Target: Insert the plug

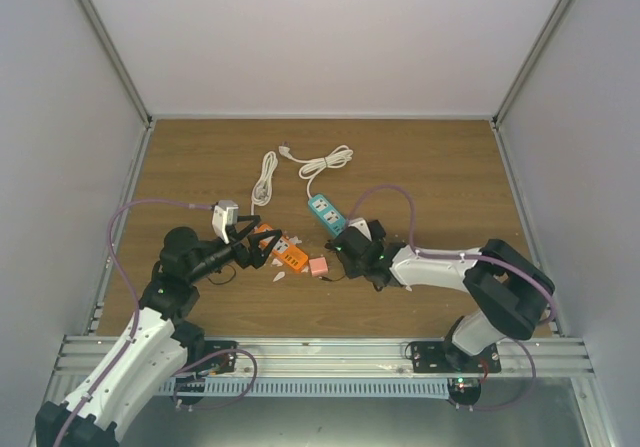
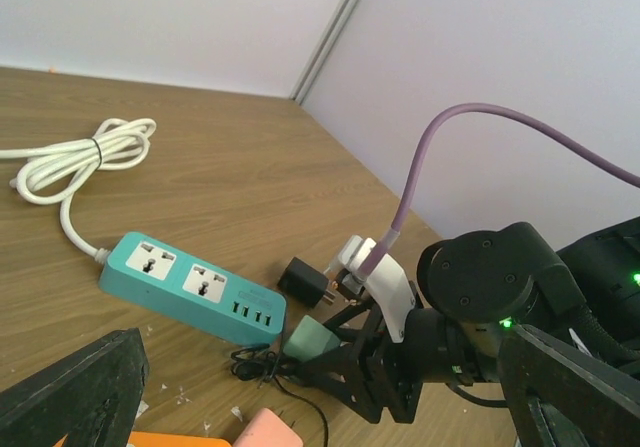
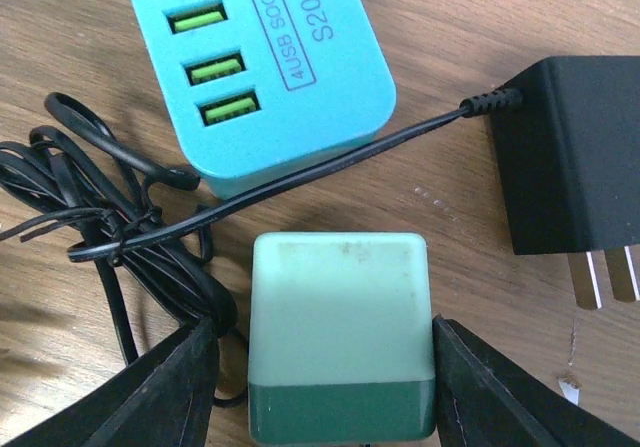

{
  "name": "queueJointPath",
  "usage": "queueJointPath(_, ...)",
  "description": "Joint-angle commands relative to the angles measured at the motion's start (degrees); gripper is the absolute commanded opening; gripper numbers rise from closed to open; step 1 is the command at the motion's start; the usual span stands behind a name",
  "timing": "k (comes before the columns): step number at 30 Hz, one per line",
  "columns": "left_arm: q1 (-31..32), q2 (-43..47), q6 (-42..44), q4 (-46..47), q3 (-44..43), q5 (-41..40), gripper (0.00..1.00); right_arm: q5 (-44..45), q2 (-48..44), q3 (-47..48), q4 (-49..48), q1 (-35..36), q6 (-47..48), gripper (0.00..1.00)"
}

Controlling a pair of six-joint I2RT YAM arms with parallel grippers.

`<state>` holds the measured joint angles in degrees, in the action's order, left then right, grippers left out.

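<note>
Locate the plug [image 3: 565, 167] just off the USB end of the power strip [image 3: 270, 57], to its right in the right wrist view. Note it lying flat on the wood and unheld, with prongs [image 3: 605, 277] pointing away from the strip. Trace its thin black cord [image 3: 330, 172] across the strip's end face to a tangled bundle [image 3: 100, 237] on the strip's other side.

Record the right gripper [image 3: 325, 332] low, in front of that same end, jaws apart and straddling the green block [image 3: 340, 317], not the plug. Read one pad as at the block's side and the other just short of it. Cannot confirm contact at this angle, so log no clamp yet.

Judge the reason: the block sits by the strip's end, close to the cord and the plug, so it is probably being cleared first to give room for a clean grasp on the plug.

Record the left gripper [image 1: 258, 249] further from the strip on its left, above the orange block [image 1: 293, 258], jaws spread wide and holding nothing. Take it as parked, perhaps ready to steady the strip.

Count the insertion as not begun; sockets bare.
</note>
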<state>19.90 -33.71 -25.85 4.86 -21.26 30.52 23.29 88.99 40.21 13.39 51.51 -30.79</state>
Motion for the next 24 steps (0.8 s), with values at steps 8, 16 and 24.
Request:
queueJointPath(8,0.27,1.6,1.07,0.55,0.7,-0.95,0.99,-0.66,-4.44,-3.68,-0.57,-0.88,-1.58,0.75)
queueJointPath(16,0.29,1.46,1.24,0.48,0.69,-1.08,0.99,0.06,-9.02,-4.98,0.4,-2.14,-1.64,0.75)
queueJointPath(24,0.24,1.39,1.32,0.5,0.76,-1.46,0.99,-2.01,-5.6,-4.25,-1.64,-2.46,0.01,0.72)
